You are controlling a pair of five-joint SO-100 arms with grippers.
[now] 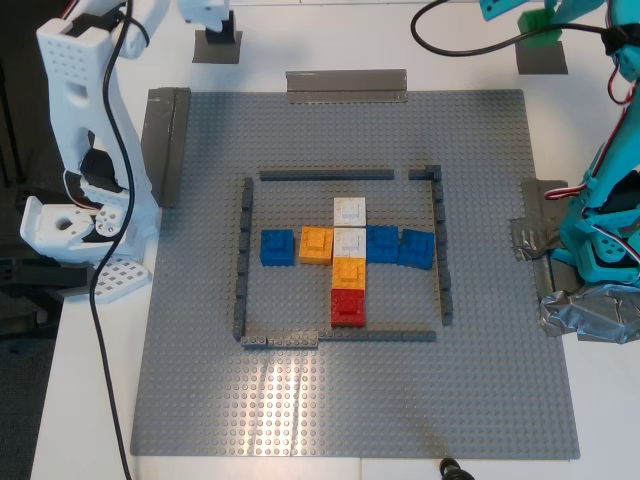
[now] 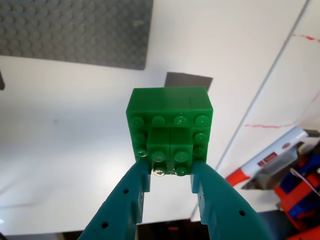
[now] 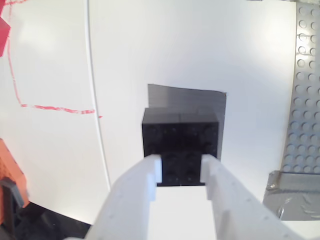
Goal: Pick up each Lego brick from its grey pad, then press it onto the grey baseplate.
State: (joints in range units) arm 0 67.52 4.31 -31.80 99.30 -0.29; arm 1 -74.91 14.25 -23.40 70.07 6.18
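The green Lego brick (image 2: pixel 170 120) is clamped by its raised middle in my first gripper (image 2: pixel 170 167), the teal one, and hangs above its grey pad (image 2: pixel 188 80). In the exterior view this brick (image 1: pixel 541 28) and gripper (image 1: pixel 535 15) are at the top right, over the pad (image 1: pixel 541 57). My second gripper (image 3: pixel 181 167), the white one, is shut on the black Lego brick (image 3: pixel 180 135) over the other grey pad (image 3: pixel 186 97); I cannot tell whether that brick is lifted. In the exterior view they are at the top left (image 1: pixel 218 28). The grey baseplate (image 1: pixel 350 400) fills the middle.
Inside the thin dark wall (image 1: pixel 242 260) on the baseplate sit blue (image 1: pixel 277 247), orange (image 1: pixel 316 244), white (image 1: pixel 349 212) and red (image 1: pixel 348 306) bricks. Grey tape strips (image 1: pixel 168 140) line the plate's edges. The white arm base (image 1: pixel 80 230) and the teal base (image 1: pixel 605 250) flank it.
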